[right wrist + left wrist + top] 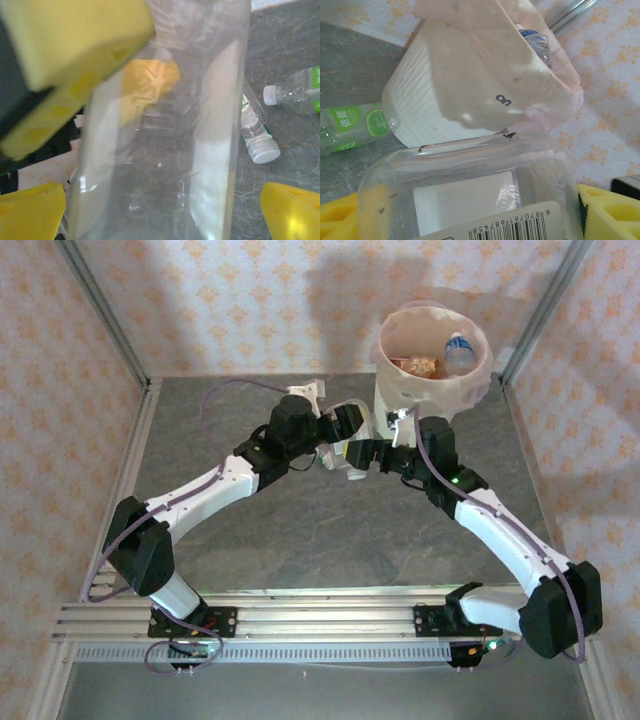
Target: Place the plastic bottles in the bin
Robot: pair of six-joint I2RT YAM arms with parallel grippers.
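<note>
From above we saw bottles (458, 348) inside the bin (425, 395), at the left wrist the left claw (470, 220) pinching a clear container (470, 167), at the right wrist the right claw (162, 215) spread around it, two loose bottles (257, 135) on the table (295, 40)

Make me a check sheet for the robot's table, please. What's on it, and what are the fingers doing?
Surface: grey marbled table.
Job's things: white bin with a pink liner at the far right, and a bottle with a blue top inside it. A clear container is held near the bin. Two white-capped bottles lie on the table.
Clutter: nothing seen.
Grippers: left fingers clamp the clear container. Right fingers are open, one on either side of it.
Cables: lilac cables run along both arms.
Surroundings: patterned wallpaper and metal frame posts.
</note>
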